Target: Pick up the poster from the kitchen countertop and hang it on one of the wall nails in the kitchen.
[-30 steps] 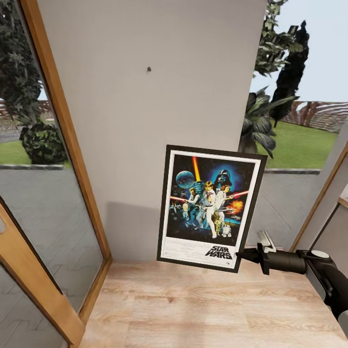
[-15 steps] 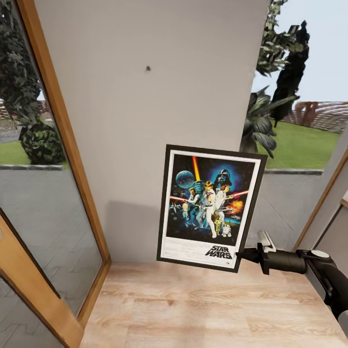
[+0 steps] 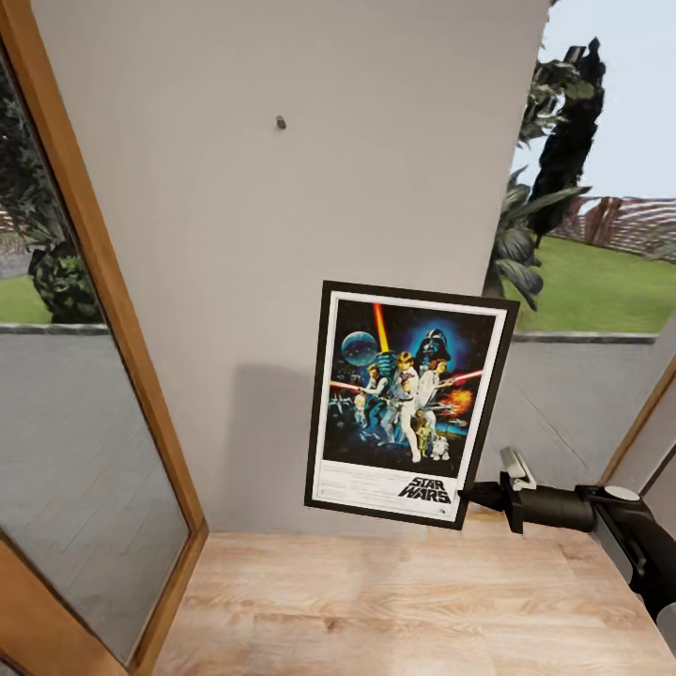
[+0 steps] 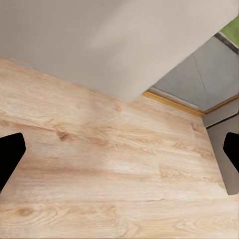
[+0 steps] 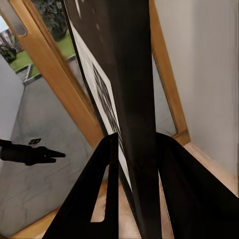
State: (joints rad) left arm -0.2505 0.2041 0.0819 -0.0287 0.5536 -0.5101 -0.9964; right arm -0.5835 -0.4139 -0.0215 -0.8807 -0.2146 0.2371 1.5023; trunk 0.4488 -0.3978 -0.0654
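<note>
Head view, right gripper (image 3: 467, 492) clamping poster (image 3: 409, 402) corner, left gripper (image 4: 119, 149) spread, fingertips cropped

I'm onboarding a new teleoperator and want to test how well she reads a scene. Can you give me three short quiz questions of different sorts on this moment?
1. True or false: the poster already hangs on the wall nail.
2. Which gripper holds the poster: A left, B right, C neither?
3. Fill in: the nail sits ___ the poster, toward the robot's left.

Key: 1 false, the right gripper holds its lower corner. 2 B. 3 above.
</note>
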